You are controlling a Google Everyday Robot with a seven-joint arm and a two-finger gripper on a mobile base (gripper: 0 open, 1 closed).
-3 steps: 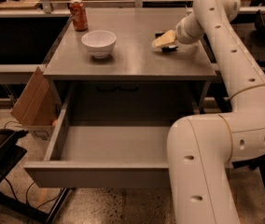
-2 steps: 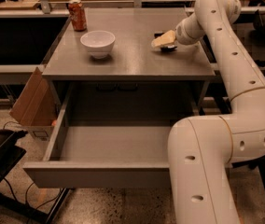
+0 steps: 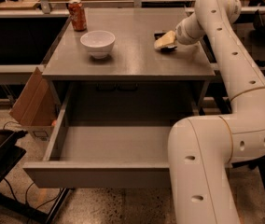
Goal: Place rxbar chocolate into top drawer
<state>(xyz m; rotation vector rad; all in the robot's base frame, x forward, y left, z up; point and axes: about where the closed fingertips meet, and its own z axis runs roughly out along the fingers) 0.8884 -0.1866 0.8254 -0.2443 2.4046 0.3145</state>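
The rxbar chocolate (image 3: 159,34) is a small black bar lying on the grey cabinet top (image 3: 128,59) near its right back part. Only its dark edges show beside and under the gripper. My gripper (image 3: 164,41) is down on the cabinet top right over the bar, at the end of the white arm that reaches in from the right. The top drawer (image 3: 95,175) is pulled wide out below the cabinet top. Its grey inside shows nothing in it.
A white bowl (image 3: 98,43) stands on the left part of the cabinet top, and an orange soda can (image 3: 77,15) at the back left corner. A cardboard box (image 3: 31,104) leans left of the cabinet. My arm's thick lower links (image 3: 207,171) stand right of the drawer.
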